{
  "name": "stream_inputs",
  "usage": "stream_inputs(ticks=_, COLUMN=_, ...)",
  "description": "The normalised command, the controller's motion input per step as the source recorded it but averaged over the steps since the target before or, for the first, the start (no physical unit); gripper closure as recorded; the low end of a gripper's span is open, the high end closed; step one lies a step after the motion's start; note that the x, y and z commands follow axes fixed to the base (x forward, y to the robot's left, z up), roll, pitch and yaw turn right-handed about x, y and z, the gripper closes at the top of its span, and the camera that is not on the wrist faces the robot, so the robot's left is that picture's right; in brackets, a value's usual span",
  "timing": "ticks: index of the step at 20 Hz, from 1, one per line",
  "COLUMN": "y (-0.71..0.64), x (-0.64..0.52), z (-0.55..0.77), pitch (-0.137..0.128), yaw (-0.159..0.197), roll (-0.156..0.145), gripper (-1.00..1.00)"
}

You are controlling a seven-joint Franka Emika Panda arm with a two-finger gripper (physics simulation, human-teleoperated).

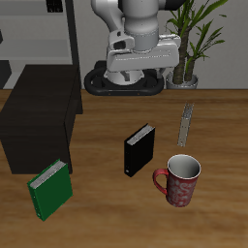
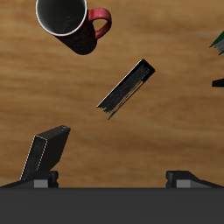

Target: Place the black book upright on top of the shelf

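The black book (image 1: 139,150) stands upright on the wooden table near its middle, white page edges along its top. It also shows in the wrist view (image 2: 127,87). The shelf (image 1: 39,124), a low matte black cabinet with a flat top, stands at the table's side, apart from the book; a sliver of it shows in the wrist view (image 2: 219,83). My gripper (image 1: 143,66) hangs high above the table's back, well away from the book. In the wrist view the gripper (image 2: 112,178) is open and empty, with its fingertips (image 2: 39,179) wide apart.
A red patterned mug (image 1: 179,180) stands near the front beside the black book, also in the wrist view (image 2: 66,22). A green book (image 1: 48,189) stands in front of the shelf. A grey-white open rack (image 1: 186,124) lies farther back. A potted plant (image 1: 194,39) is behind.
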Motion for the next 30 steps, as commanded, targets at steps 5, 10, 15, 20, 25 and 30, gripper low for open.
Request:
stream_inputs(ticks=5, y=-0.05, x=0.13, z=0.11, pitch=-0.038, yaw=-0.043, roll=-0.039, gripper=-1.00)
stream_inputs(ticks=10, y=-0.17, x=0.31, z=-0.02, pitch=0.000, yaw=-0.081, roll=-0.019, gripper=-1.00)
stream_inputs(ticks=15, y=-0.23, x=0.18, z=-0.03, pitch=-0.008, yaw=-0.072, roll=-0.019, gripper=-1.00)
stream_inputs(ticks=20, y=-0.21, x=0.20, z=-0.11, pitch=0.001, yaw=-0.116, roll=-0.050, gripper=-1.00)
stream_inputs(ticks=25, y=-0.03, x=0.13, z=-0.20, pitch=-0.002, yaw=-0.084, roll=-0.007, gripper=-1.00)
stream_inputs(ticks=30, y=0.16, x=0.09, z=-0.34, pitch=-0.026, yaw=-0.070, roll=0.017, gripper=-1.00)
